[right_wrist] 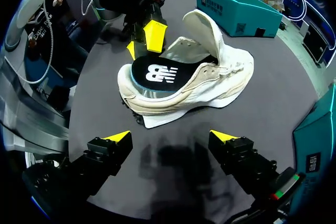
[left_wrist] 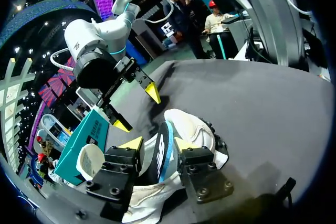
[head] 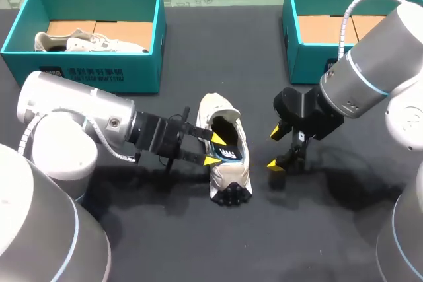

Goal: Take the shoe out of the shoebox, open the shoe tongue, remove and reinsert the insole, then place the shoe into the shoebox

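At the frame's centre, the shoe (head: 228,176) is seen out of the shoebox (head: 307,64) with tongue (head: 217,105) lifted, its insole (head: 230,153) between the parted fingers of the left gripper (head: 215,149), the right gripper (head: 275,149) held open and empty nearby; seating and reboxing are judged outstanding

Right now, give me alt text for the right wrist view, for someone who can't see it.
A white shoe rests on the dark table ahead of the open, empty right pincer, tongue lifted, black insole showing. The left pincer is at its far side.
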Controlling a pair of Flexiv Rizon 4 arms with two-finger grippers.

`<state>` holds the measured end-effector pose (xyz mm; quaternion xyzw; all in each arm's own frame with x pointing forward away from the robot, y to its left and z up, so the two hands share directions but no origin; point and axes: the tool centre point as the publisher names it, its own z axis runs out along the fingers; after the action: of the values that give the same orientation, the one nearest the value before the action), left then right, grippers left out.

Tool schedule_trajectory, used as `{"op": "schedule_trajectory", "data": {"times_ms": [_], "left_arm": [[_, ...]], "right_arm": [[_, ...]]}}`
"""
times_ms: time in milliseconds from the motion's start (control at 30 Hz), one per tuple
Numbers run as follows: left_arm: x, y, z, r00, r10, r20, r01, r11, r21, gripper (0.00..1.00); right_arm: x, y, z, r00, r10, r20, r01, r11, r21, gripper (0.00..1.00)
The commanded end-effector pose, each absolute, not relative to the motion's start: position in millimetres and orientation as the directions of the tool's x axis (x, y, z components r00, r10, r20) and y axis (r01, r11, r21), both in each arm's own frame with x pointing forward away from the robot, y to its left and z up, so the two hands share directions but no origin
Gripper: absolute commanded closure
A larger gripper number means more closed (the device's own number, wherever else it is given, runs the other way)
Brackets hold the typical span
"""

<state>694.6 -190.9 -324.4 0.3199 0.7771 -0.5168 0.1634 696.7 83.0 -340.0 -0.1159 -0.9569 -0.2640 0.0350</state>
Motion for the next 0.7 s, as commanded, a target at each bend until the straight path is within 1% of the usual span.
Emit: {"op": "schedule_trajectory", "data": {"times_ms": [33,67,400,533,700], "left_arm": [[694.4,-177.4,-311.1,-0.73,0.405,-0.55,0.672,0.281,-0.685,0.65],[694.4,-174.9,-308.8,-0.725,0.419,-0.546,0.676,0.284,-0.68,0.65],[698.4,-150.2,-285.7,-0.682,0.547,-0.486,0.7,0.292,-0.652,0.64],[702.7,-142.3,-278.2,-0.645,0.613,-0.457,0.723,0.295,-0.624,0.64],[709.7,-132.8,-267.0,-0.568,0.717,-0.405,0.765,0.278,-0.58,0.64]], "right_arm": [[684.9,51.1,-320.3,-0.97,0.211,0.12,0.243,0.834,0.495,0.0],[684.7,46.0,-321.4,-0.975,0.183,0.129,0.223,0.835,0.503,0.0],[684.7,46.0,-321.4,-0.975,0.183,0.129,0.223,0.835,0.503,0.0],[684.7,46.0,-321.4,-0.975,0.183,0.129,0.223,0.835,0.503,0.0],[684.7,46.0,-321.4,-0.975,0.183,0.129,0.223,0.835,0.503,0.0]]}}
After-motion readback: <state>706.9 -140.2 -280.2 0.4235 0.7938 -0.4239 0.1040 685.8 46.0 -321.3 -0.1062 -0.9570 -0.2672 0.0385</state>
